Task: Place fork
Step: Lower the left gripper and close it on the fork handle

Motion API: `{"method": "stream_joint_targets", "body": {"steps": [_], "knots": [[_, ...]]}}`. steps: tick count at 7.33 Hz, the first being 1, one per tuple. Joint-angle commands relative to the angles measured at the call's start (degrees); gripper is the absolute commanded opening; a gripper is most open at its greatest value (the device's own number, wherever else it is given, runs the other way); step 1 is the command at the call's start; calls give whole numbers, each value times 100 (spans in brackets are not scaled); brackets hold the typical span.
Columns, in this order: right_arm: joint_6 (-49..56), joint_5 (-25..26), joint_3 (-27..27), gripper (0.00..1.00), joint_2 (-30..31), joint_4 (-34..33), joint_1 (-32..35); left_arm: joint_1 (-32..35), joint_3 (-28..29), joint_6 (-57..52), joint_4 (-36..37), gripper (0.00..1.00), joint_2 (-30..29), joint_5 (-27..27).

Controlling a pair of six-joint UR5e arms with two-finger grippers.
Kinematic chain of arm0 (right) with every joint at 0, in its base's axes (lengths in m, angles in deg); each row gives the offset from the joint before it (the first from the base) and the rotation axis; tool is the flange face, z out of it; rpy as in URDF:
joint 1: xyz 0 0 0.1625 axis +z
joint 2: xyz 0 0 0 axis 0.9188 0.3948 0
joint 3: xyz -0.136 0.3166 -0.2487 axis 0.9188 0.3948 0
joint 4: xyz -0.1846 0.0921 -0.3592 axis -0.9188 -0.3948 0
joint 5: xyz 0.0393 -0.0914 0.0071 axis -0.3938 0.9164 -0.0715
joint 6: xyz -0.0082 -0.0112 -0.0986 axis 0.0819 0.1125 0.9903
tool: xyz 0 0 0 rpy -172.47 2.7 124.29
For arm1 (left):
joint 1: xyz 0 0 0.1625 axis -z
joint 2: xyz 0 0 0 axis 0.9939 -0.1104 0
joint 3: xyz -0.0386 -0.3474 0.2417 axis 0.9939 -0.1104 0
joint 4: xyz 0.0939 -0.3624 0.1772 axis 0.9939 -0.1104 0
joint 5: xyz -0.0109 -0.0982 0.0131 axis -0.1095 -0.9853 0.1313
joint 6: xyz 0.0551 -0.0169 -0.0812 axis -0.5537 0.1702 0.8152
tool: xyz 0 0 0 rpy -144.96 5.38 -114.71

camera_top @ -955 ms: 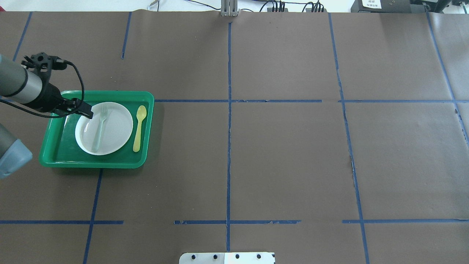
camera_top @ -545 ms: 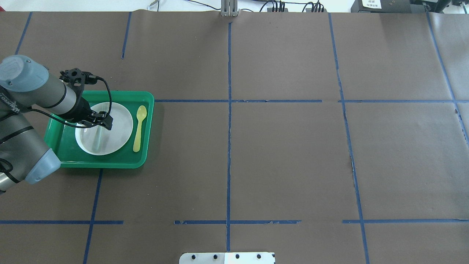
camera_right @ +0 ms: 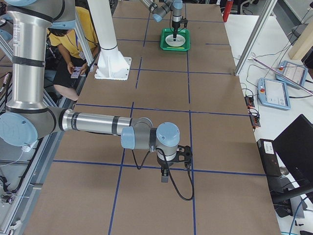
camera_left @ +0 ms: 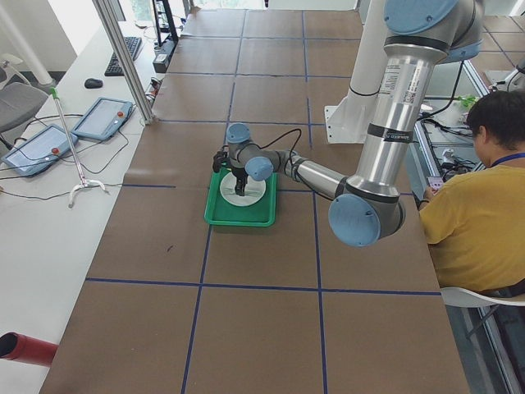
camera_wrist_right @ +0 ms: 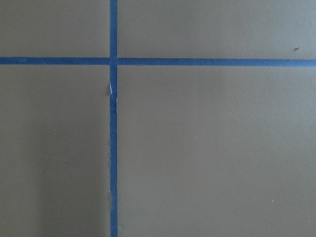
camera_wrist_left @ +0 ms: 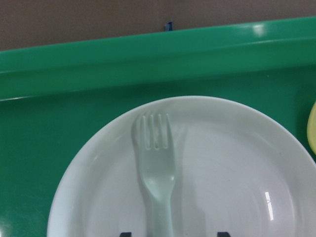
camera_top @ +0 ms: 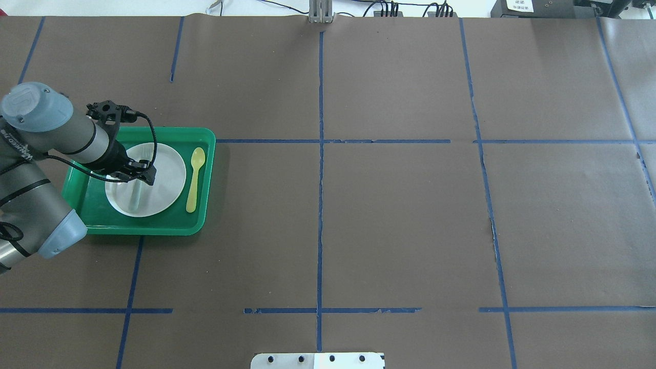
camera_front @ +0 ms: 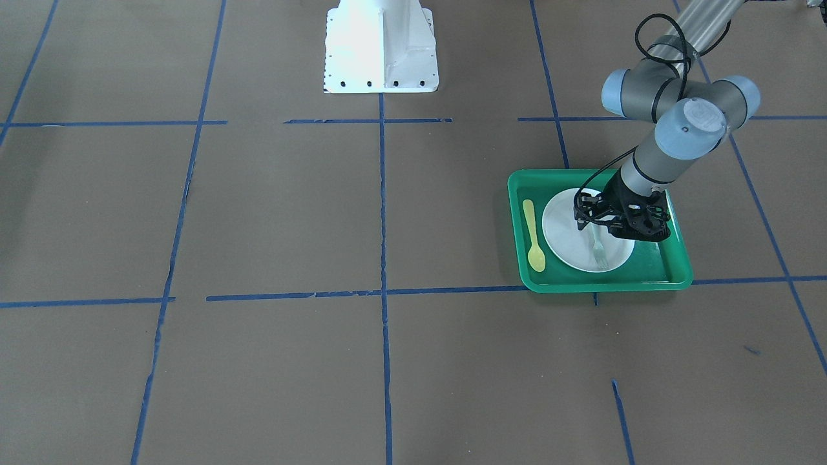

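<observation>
black left gripper (camera_top: 146, 176): the jaws stand apart above the plate. in your wrist view one dark tip sits on either side of the fork's handle, and nothing is held.
change: a second ago the gripper was at the plate's left edge with the whole fork in plain sight. half a second ago it had swung over the fork's middle, and now it sits a touch further back along the handle.
fork (camera_wrist_left: 157, 168): it lies flat on the plate, tines toward the tray's far rim, with the handle running under the gripper.
plate (camera_top: 171, 166): white, resting inside the green tray (camera_top: 138, 230).
spoon (camera_top: 193, 179): yellow, on the tray floor just beside the plate and clear of the gripper.
meaning: your approach looks finished and closing on the handle is the step in hand. the fork isn't lifted, so the placing is all ahead.
watch: a thin handle lying flat on a slick plate may slip or tip as the jaws close.
right gripper (camera_right: 165, 175): well apart over bare brown paper. you can't tell from the side view whether it is open or closed.
</observation>
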Motion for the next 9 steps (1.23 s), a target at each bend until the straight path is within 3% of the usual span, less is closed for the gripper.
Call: {"method": "stream_joint_targets", "body": {"steps": [1,7,8,9], "knots": [[0,-6,0,100,0,0,0,-1,25,8,0,56,16,0],[0,-6,0,100,0,0,0,-1,95,69,9,49,7,-17],[0,-6,0,100,0,0,0,-1,87,69,9,33,7,-35],[0,-6,0,100,0,0,0,-1,69,69,26,3,7,-44]]}}
